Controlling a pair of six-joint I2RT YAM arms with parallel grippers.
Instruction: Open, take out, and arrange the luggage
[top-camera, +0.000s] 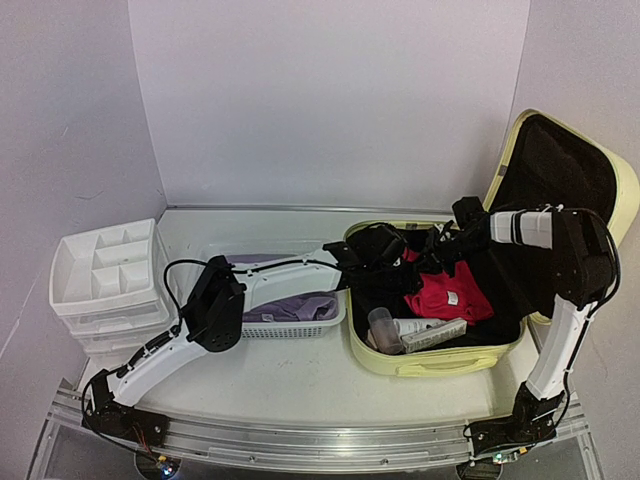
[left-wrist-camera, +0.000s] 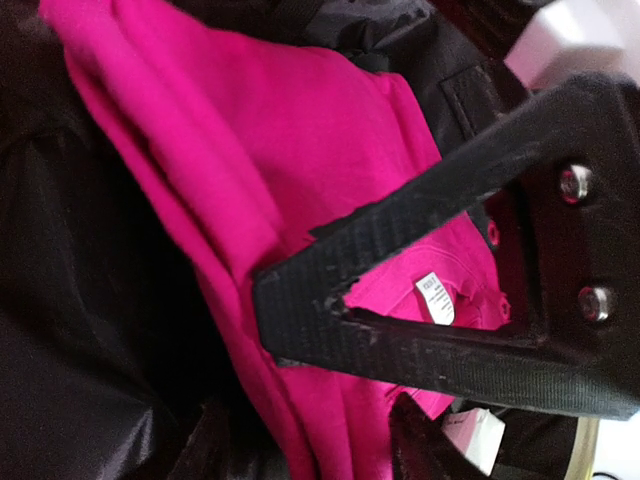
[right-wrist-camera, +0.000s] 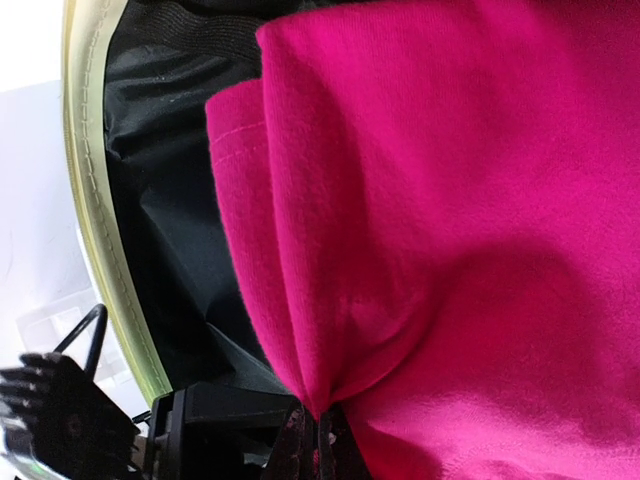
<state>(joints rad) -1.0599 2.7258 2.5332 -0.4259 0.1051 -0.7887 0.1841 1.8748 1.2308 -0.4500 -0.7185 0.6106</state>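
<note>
Pale yellow hard shell, the luggage (top-camera: 440, 365) lies open on the counter (top-camera: 290, 385) directly beneath both sets of jaws. Its lid (top-camera: 560, 165) stands up beyond the right jaws, leaning toward the side wall. The mouth faces upward. The long axis appears to run from the near edge toward the back wall, along the hinge side, though the foreshortening makes that a judgement.

Inside, a pink garment (top-camera: 445, 298) lies on the black lining (right-wrist-camera: 170, 200). The right jaws are clamped tight on a fold of it, the cloth bunching at their fingertips (right-wrist-camera: 300, 445). The left jaws are about half open over the same garment, fingertips (left-wrist-camera: 300, 290) apart. Whether they have caught any cloth, I cannot tell.

Nearer the arm bases than either jaws, a clear cup (top-camera: 383, 328) and a white tube (top-camera: 435, 333) rest just beside the garment. Left of the left jaws sit a mesh basket (top-camera: 290, 325) and, farther out, a drawer organizer (top-camera: 105, 270).

The risks: if both jaws hold the one garment and pull apart, it stretches or slips free. A trailing hem could sweep the cup and tube over. A snag on the lining could drag the shell or bring the lid down.
</note>
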